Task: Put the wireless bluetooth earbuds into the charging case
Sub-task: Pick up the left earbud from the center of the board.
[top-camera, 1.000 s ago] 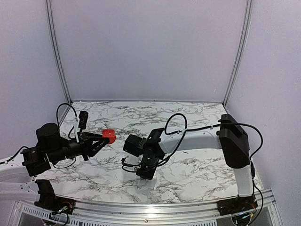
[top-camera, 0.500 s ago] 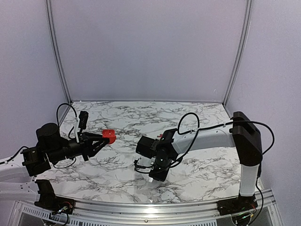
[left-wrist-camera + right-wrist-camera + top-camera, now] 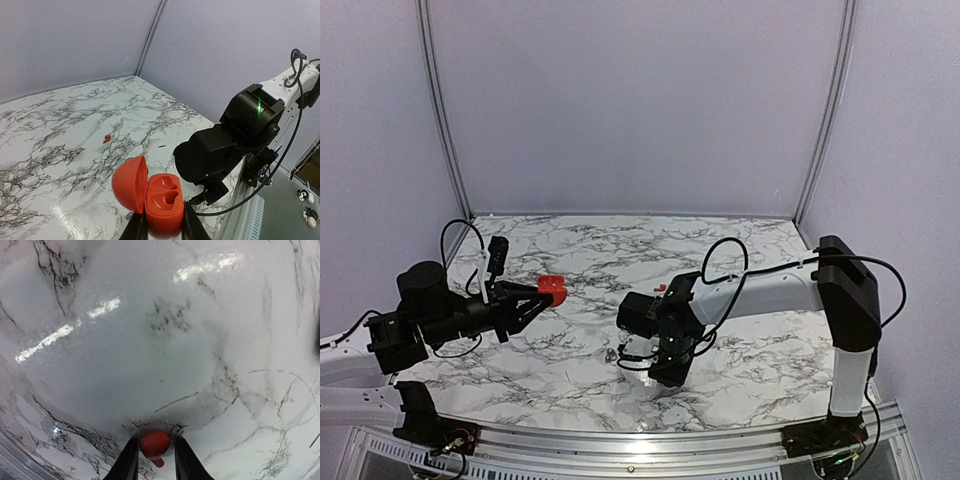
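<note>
Pickup step, as I read it: right fingers (image 3: 129,462) are down at the bench (image 3: 150,340), standing close on either side of a red earbud (image 3: 155,444). Whether they press it or leave a hair of slack, I cannot tell. Left fingers (image 3: 136,227) are pinching the base of the red charging case (image 3: 162,197), held off the bench with its lid hinged open and both cavities empty, facing up. Second red earbud (image 3: 106,137) lies on the bench ahead of the left fingers, well apart. Small silvery item (image 3: 610,354) sits beside the right fingers, possibly another bud; too small to tell. Next move calls for a firm pinch on the bud, a lift, a carry to the open case, then alignment with a cavity. Bud is tiny and rounded, so slip looks likely.
</note>
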Available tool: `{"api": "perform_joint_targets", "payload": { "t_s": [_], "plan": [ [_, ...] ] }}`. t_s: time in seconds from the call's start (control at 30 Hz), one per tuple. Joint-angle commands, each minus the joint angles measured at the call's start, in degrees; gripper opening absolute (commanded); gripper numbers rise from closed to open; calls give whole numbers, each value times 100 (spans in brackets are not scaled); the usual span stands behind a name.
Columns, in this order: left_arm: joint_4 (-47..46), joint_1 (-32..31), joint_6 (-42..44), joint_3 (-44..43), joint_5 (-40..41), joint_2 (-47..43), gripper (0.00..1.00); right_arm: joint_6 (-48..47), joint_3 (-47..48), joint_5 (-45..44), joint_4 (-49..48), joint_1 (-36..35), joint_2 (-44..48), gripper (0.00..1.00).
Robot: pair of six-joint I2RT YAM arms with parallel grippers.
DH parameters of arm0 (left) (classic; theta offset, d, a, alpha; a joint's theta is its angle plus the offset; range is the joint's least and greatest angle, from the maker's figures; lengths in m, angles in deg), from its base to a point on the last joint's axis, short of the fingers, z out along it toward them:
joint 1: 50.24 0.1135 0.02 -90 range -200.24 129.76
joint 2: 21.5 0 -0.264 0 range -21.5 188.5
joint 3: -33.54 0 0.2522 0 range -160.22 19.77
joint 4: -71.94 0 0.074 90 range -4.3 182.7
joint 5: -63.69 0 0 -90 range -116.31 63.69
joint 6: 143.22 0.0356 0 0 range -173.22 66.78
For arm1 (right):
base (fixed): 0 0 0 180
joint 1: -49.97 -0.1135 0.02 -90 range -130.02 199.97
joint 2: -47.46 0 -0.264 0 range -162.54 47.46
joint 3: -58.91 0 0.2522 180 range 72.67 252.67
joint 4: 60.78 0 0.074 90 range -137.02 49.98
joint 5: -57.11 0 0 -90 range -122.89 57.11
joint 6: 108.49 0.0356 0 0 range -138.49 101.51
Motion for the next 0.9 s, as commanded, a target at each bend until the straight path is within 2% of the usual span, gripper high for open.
{"api": "perform_joint_targets", "payload": {
  "t_s": [0.0, 0.1, 0.23, 0.73, 0.87],
  "plan": [
    [75, 25, 115, -133, -68, 15, 0, 11, -45, -76, 266, 31, -237, 25],
    [84, 25, 103, -126, -60, 26, 0, -13, 53, -87, 276, 23, -282, 25],
    [116, 23, 95, -123, -59, -5, 0, -59, 248, -92, 311, -8, -377, 32],
    [251, 23, 113, -199, 1, -90, 0, -191, 546, 103, 285, -110, -567, 28],
    [260, 22, 116, -204, 13, -93, 0, -192, 491, 107, 268, -110, -574, 23]
  ]
}}
